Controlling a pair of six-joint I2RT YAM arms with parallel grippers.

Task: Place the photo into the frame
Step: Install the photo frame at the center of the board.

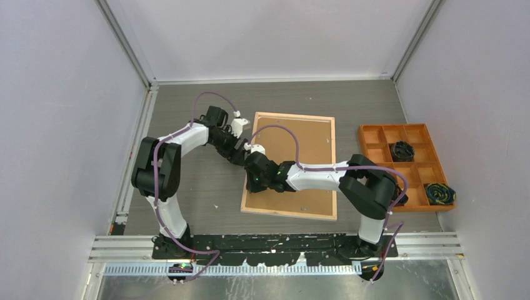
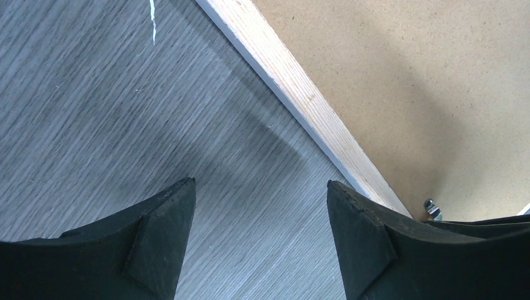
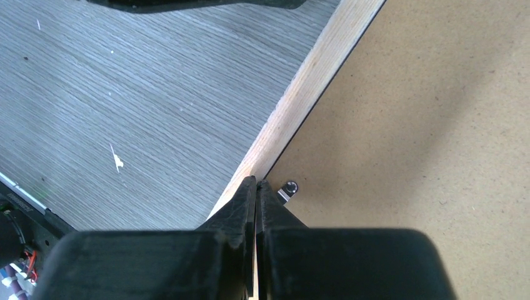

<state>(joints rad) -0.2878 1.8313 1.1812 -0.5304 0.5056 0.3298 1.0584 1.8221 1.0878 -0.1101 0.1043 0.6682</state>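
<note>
R end effector (image 3: 256, 185) closed at frame (image 3: 306, 87) edge; L end effector (image 2: 259, 190) spread.

**Picture frame lies face down on the table**

The large, thin rectangular frame (image 1: 294, 214) rests flat at the middle of the grey table (image 1: 206, 187). Its light natural-wood back faces up and it sits slightly askew. A plain brown backing board (image 1: 306, 150) fills its opening. A small metal tab (image 3: 289, 189) sits on the board at the inner edge of one long rail.
</note>
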